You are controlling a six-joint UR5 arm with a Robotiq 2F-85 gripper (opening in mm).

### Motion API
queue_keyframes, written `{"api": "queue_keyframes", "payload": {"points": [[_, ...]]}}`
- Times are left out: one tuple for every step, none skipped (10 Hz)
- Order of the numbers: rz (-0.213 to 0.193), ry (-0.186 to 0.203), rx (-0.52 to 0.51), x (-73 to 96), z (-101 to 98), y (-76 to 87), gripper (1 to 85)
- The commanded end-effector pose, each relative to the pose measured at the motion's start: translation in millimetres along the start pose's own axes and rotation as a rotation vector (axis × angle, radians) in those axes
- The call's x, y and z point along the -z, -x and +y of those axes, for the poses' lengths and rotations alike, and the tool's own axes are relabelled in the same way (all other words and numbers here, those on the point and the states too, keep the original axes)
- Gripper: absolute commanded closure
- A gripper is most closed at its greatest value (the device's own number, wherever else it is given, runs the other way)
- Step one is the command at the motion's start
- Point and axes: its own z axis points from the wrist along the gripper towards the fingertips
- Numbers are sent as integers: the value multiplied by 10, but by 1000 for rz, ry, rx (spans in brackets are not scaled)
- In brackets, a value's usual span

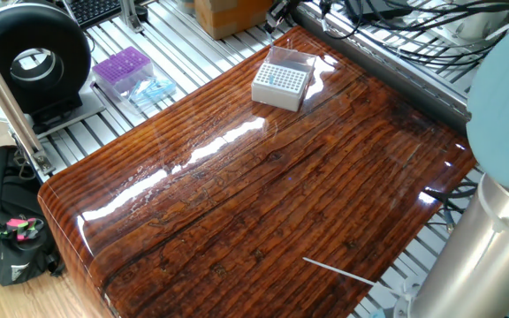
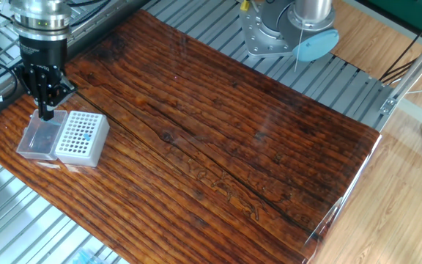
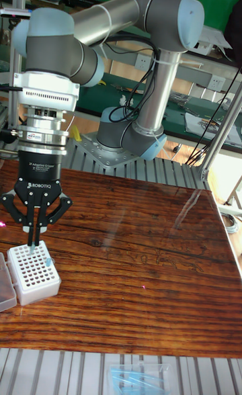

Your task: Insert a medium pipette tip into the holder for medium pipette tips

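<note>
The holder for medium pipette tips (image 3: 32, 273) is a small white box with a grid of holes, standing at one corner of the wooden table, also seen as the holder (image 1: 281, 85) and the holder (image 2: 82, 137). A clear plastic part (image 2: 39, 137) is attached at its side. My gripper (image 3: 33, 232) hangs tilted over the holder's far edge, with its fingers pressed together. A thin bluish medium pipette tip (image 3: 31, 240) pokes down from between them to the grid. In the other fixed view my gripper (image 2: 45, 111) stands over the clear part's far edge.
A second bluish tip (image 3: 48, 258) stands tilted in the grid. A white cable tie's end sticks out from the arm near the table's opposite edge. A purple rack (image 1: 122, 70) and a pale blue rack (image 1: 153, 88) sit off the table on the slatted frame. The arm's base (image 2: 290, 33) stands beyond the far edge.
</note>
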Motion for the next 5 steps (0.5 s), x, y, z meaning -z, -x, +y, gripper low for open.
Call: {"api": "queue_keyframes", "payload": {"points": [[-25,-8,-11,-109,-39,-33,840],[-35,-5,-6,-129,-33,-15,830],[-47,2,-7,-127,-16,17,830],[-63,9,-10,-128,4,67,827],[-75,5,-12,-136,-2,113,823]]}}
